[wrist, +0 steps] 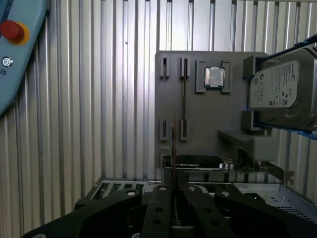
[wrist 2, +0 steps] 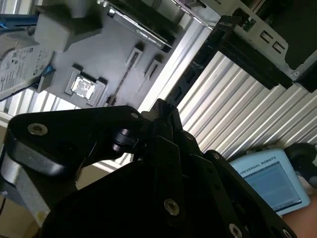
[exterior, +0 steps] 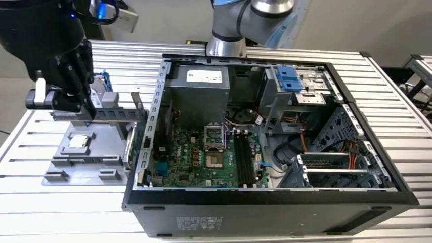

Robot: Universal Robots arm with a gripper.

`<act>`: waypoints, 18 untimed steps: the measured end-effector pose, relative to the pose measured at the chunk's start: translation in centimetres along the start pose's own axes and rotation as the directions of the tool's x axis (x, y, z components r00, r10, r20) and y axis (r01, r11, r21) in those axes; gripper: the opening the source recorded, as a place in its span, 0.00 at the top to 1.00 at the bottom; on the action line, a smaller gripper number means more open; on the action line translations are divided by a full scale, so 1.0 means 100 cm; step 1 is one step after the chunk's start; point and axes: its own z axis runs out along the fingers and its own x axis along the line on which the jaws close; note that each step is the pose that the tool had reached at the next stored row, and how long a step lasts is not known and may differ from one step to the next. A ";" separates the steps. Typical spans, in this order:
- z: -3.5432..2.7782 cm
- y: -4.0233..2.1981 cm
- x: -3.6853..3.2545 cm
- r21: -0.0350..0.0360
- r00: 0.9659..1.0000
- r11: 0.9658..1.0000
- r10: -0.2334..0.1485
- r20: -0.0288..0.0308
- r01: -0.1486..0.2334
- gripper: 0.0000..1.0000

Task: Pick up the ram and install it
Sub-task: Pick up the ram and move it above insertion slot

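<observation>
From my seat I see the grey, jointed robot arm (exterior: pixel 250 15) reaching over from behind the open black computer case (exterior: pixel 270 197) towards the exterior view's left. Its wrist is bent down so that the bulky black gripper (exterior: pixel 78 109) hangs above the flat grey plastic parts tray (exterior: pixel 101 162), which lies on the ribbed aluminium table (exterior: pixel 54 202) just beside the case. The fingers are drawn together and clamped on the ram (exterior: pixel 118 114), a long, narrow, dark grey-green circuit-board stick. It lies level and on edge in the exterior view, one end poking out past the gripper and the other reaching nearly to the wall of the case. In the first wrist view I look along the gripper (wrist: pixel 172 191) and see the ram (wrist: pixel 172 144) edge-on, as a thin line pinched between the two finger pads, running over the paired slot blocks of the tray (wrist: pixel 168 109). Its lower edge is well above those blocks. On the tray the small square silver processor chip (wrist: pixel 214 77) sits in its pocket, the silver hard drive in its blue frame (wrist: pixel 282 89) stands at one side, and a dark expansion card (wrist: pixel 198 162) lies along the edge nearest the case. The green motherboard (exterior: pixel 196 157) inside the case is well apart from the ram. The pale blue teach pendant (wrist: pixel 15 49) with its red button is held by a person.
</observation>
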 end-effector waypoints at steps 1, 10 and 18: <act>0.0000 -0.0039 0.0001 -0.001 1.000 1.000 0.000 0.000 0.000 1.00; -0.0007 -0.0386 0.0005 -0.005 1.000 1.000 0.000 0.000 0.000 1.00; -0.0013 -0.0710 0.0010 -0.008 1.000 1.000 0.000 0.000 0.000 1.00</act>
